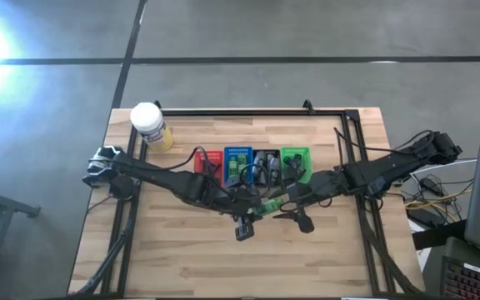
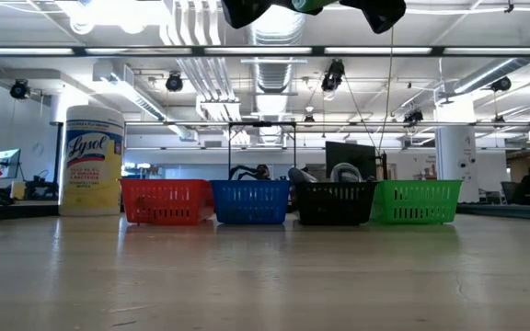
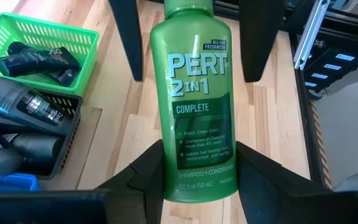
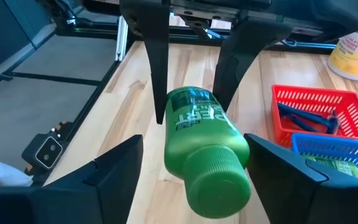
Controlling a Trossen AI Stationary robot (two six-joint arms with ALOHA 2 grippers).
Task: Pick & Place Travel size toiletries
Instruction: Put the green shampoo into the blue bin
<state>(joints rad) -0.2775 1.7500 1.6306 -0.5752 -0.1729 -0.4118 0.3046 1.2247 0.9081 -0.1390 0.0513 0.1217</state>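
Observation:
A green Pert shampoo bottle [image 3: 194, 106] hangs in the air over the table's middle [image 1: 267, 206], lying roughly level. My left gripper [image 3: 199, 165] is shut on its base end. My right gripper [image 4: 194, 149] is open; its fingers [image 3: 128, 43] stand on either side of the bottle's cap end [image 4: 219, 180] with small gaps showing. In the low view both grippers sit at the top edge, high above the table. More toiletries lie in the baskets: dark tubes in the green basket [image 3: 42, 43], grey ovals in the black basket [image 3: 61, 134]. My left gripper pinches the bottle's base end [image 3: 197, 183] between its two fingers [image 3: 143, 177], one on each narrow side. It slants down from the table's left, and the bottle runs on past the fingers. The bottle is lifted clear, cap pointing toward the right arm.
Four baskets stand in a row behind the grippers: red [image 1: 209, 161], blue [image 1: 238, 160], black [image 1: 265, 161], green [image 1: 295, 158]. Blue razors lie in the red basket [image 4: 319, 115]. A white-capped yellow wipes jar [image 1: 151, 125] stands at the far left corner. Bare wood lies on the near side.

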